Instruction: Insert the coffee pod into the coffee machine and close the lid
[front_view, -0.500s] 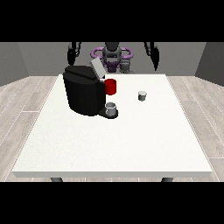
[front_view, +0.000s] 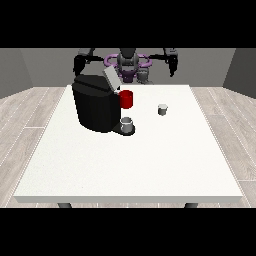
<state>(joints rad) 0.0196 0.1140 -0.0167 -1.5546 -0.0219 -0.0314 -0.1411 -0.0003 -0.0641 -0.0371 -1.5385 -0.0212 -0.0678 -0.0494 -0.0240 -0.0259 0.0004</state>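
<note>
A black coffee machine (front_view: 95, 106) stands on the white table (front_view: 130, 160) at the left of centre, its grey lid (front_view: 111, 79) tilted up and open. Its red front part (front_view: 127, 99) faces right, and a grey cup (front_view: 127, 125) sits on its base. The small grey coffee pod (front_view: 162, 109) rests on the table to the right of the machine. The hand at the view's left (front_view: 79, 64) hangs raised behind the machine. The hand at the view's right (front_view: 173, 64) is raised beyond the table's far edge, well away from the pod. Neither hand holds anything.
The robot's torso (front_view: 129, 64) stands behind the table's far edge. Wooden floor surrounds the table on all sides.
</note>
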